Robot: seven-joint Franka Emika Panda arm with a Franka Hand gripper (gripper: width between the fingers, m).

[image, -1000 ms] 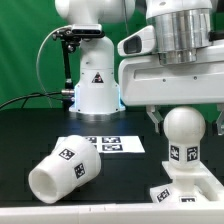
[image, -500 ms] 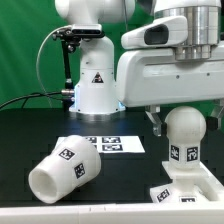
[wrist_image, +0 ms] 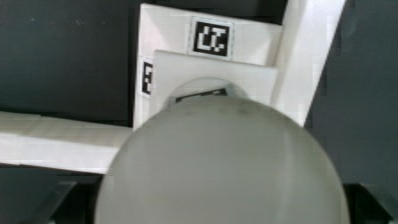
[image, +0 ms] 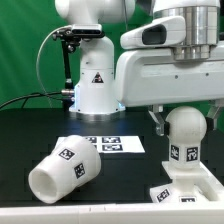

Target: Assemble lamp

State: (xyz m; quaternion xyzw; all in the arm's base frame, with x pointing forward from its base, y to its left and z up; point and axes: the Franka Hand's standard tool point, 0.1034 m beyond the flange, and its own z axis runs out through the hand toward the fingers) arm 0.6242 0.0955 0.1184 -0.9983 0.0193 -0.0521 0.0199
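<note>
Exterior view: found the bulb (image: pixel 186 135) standing upright on the base (image: pixel 190 192), near, at the exterior view's right. Saw the gripper (image: pixel 186 120) hanging over it, jaws closed on the round head, one finger (image: pixel 157 122) on each side of it. Noted the shade (image: pixel 60 172) lying on its side, near, at the exterior view's left, with the marker board (image: pixel 112 146) farther back.

Wrist view: saw the bulb (wrist_image: pixel 214 160) filling most of the picture, with the tagged base (wrist_image: pixel 249 75) beneath.
</note>
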